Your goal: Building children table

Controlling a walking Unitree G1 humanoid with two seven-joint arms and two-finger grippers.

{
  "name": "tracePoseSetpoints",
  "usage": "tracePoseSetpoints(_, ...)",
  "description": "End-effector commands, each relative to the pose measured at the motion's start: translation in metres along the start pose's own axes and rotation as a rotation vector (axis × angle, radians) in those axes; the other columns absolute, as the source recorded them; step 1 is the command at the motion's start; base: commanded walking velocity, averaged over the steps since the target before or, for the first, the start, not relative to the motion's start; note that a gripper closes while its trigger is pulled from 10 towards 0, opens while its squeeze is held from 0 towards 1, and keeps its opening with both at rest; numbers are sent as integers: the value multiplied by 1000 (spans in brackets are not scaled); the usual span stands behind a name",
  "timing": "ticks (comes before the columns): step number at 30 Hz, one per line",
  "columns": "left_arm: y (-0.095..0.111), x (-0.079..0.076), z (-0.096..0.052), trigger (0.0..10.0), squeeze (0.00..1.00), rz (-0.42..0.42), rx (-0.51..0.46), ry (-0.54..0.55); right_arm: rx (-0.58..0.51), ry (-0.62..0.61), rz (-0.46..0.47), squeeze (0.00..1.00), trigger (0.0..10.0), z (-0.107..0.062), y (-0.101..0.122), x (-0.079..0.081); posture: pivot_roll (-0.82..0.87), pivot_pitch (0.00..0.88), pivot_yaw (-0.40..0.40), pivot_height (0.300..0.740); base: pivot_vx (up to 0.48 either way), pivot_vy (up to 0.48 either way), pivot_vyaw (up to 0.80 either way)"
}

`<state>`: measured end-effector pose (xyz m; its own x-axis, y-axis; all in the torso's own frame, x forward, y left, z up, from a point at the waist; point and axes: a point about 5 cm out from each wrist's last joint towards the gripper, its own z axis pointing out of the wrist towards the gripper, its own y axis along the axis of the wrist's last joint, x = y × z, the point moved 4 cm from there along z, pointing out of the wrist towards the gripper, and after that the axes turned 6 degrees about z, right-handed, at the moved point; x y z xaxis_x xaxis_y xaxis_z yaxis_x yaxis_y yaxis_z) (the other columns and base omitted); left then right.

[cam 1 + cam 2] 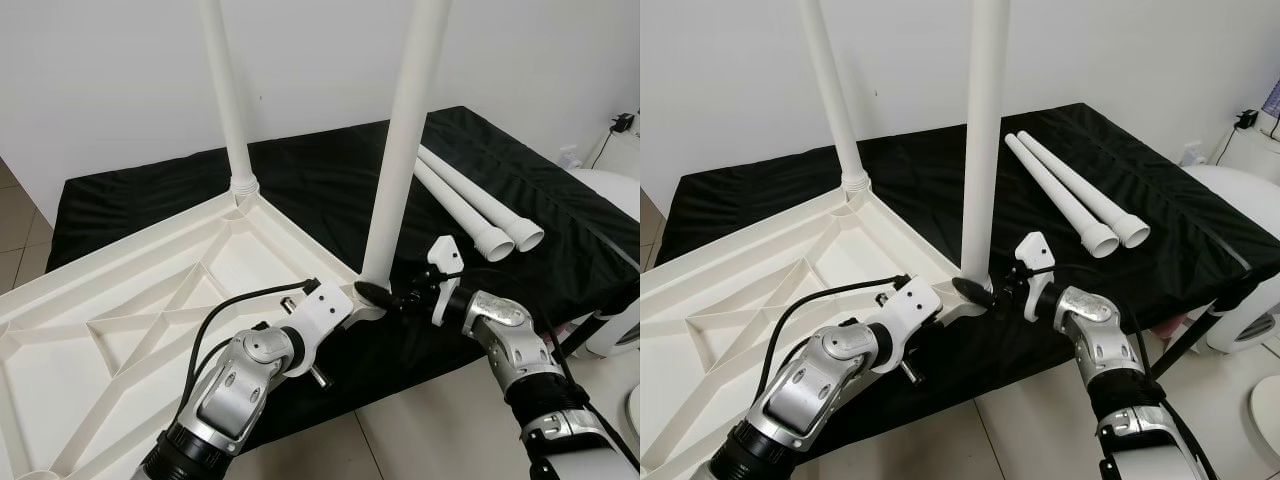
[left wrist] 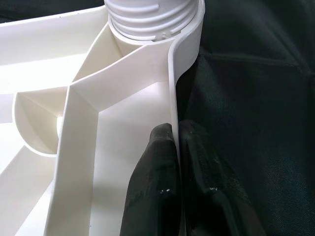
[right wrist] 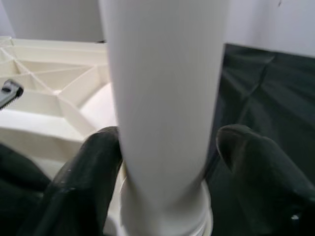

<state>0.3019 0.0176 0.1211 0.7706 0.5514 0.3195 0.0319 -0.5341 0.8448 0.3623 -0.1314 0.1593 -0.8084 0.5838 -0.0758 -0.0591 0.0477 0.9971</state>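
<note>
Lying upside down on a black cloth, the white plastic tabletop shows its ribbed underside, and two white legs already stand upright in its corner sockets: a far leg at the back corner and a near leg at the corner closest to the robot. The left gripper is pinched narrow on the tabletop's thin edge wall just beside the near leg's threaded base, one finger on the inside of the rim and one on the outside against the cloth. The right gripper sits around the bottom of the near leg, fingers spread to either side of it; the left-hand finger touches the leg, the other looks a bit off it, so not a firm squeeze as far as I can tell. Two spare legs lie side by side on the cloth, off to the robot's right and well apart from the tabletop.
</note>
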Motion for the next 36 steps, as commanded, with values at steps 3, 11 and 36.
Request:
tracePoseSetpoints(3, 0, 5, 1, 10000, 0, 18, 9, 36, -24, -6, 5, 0, 4431, 1, 5, -3, -114, 59, 73, 740, 0, 0, 0)
tracePoseSetpoints(11, 1, 3, 2, 10000, 0, 17, 8, 32, -36, 22, 4, 0, 0, 4, 8, 1, -118, 64, 71, 740, 0, 0, 0)
tracePoseSetpoints(36, 1, -1, 1, 10000, 0, 6, 4, 30, -147, -331, 46, 0, 10000, 16, 21, 17, -116, 70, 53, 740, 0, 0, 0)
